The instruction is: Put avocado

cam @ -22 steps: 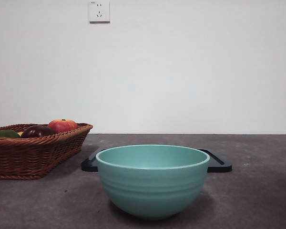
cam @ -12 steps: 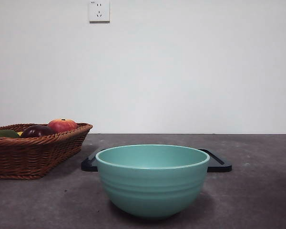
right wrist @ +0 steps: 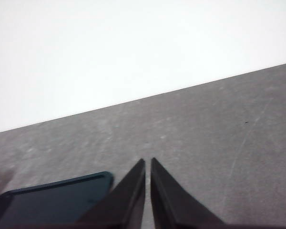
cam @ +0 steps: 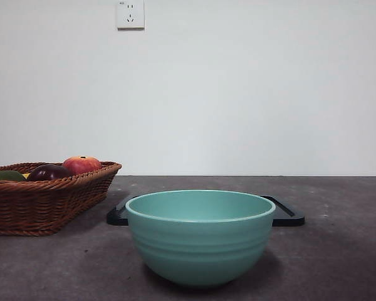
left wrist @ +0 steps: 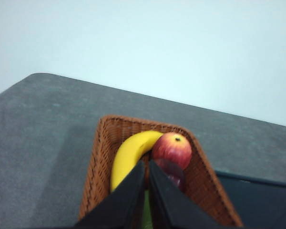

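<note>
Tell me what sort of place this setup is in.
Probably a lab or test bench, not a home kitchen: a bare grey table against a blank white wall with one socket, and only staged props, a wicker basket of fruit, a teal bowl and a black tray.

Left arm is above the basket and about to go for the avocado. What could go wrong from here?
1. The avocado lies crowded against the purple fruit, apple and banana in the wicker basket, so the left gripper may nudge or grab a neighbour.
2. Its jaws look nearly shut; unless opened, they would push the avocado instead of straddling it.
</note>
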Controlling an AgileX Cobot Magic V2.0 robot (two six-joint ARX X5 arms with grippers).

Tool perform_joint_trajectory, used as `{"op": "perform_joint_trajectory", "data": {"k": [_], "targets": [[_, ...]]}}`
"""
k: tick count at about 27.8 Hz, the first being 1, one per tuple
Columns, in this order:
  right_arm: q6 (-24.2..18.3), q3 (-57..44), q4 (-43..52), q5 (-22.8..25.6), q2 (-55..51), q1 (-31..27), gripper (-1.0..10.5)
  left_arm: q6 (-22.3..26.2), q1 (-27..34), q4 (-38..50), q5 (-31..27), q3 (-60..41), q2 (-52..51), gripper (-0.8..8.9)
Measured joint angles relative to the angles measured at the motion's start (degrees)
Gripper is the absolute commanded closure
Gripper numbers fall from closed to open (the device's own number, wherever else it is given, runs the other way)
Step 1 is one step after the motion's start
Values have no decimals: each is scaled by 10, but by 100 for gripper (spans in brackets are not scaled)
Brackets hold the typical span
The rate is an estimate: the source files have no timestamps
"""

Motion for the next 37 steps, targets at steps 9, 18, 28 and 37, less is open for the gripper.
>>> {"op": "perform_joint_trajectory", "data": {"k": [9, 18, 28, 37], "targets": [[9, 174, -83, -135, 160, 3, 935, -4, 0, -113, 39, 202, 115, 799], [-38, 340, -196, -204, 314, 36, 935, 9, 0, -177, 151, 365, 254, 799], [-90, 480, -325, -218, 413, 95, 935, 11, -18, -273, 290, 478, 381, 799], [-94, 484, -407, -221, 414, 106, 924, 11, -32, -386, 349, 482, 405, 779]]}}
